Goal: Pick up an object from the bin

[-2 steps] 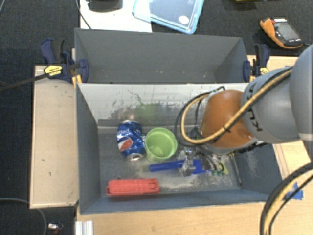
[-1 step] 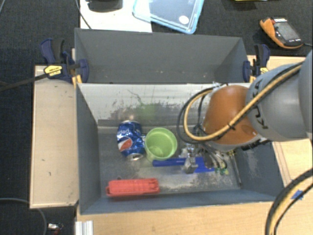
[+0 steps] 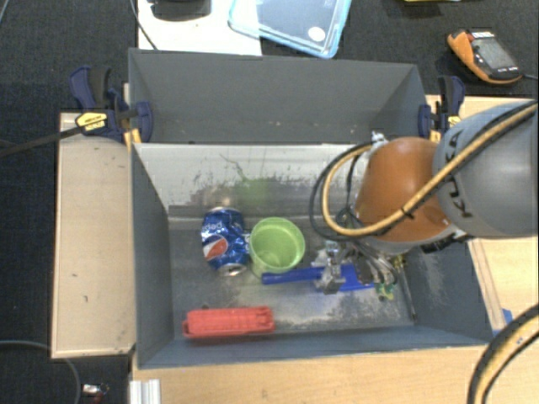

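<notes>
gripper (image 3: pixel 334 269) low over blue bar-shaped tool (image 3: pixel 290 277) by green cup (image 3: pixel 278 244); its opening we cannot tell. we judge tool light, rigid, slippery; take mid-shaft.

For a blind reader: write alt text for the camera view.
The robot arm reaches from the right into a grey metal bin, its gripper low over the right end of a long blue tool on the floor. Left of it lie a green cup, a crushed blue can and, nearer the front, a red block.

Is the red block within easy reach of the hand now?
Probably yes: the red block lies alone, nothing on top, apart from the can and cup. The near wall beside it may crowd the hand.
</notes>
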`<state>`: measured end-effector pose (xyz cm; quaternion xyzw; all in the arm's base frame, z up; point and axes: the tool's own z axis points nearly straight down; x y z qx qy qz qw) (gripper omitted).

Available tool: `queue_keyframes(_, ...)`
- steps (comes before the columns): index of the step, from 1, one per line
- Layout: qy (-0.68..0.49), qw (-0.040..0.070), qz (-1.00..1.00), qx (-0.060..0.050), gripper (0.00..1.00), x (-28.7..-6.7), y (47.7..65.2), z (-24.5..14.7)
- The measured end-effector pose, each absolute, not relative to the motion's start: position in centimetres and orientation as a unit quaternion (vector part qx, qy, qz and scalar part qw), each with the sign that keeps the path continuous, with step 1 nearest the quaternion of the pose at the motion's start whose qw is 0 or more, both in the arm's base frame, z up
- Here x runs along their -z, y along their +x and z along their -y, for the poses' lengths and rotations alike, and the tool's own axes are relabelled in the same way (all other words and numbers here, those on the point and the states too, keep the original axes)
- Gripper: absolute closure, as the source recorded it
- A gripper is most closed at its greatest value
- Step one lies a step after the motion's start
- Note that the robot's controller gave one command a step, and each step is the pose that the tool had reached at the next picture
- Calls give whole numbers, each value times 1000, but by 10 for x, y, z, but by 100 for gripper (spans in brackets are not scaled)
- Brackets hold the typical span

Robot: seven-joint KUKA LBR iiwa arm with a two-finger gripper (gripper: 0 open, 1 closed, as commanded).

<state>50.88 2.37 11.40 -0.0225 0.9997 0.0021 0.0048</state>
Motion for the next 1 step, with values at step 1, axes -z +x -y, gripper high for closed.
queue_keyframes(1, -23, 6, -1000, -2, 100, -129, 509, -24)
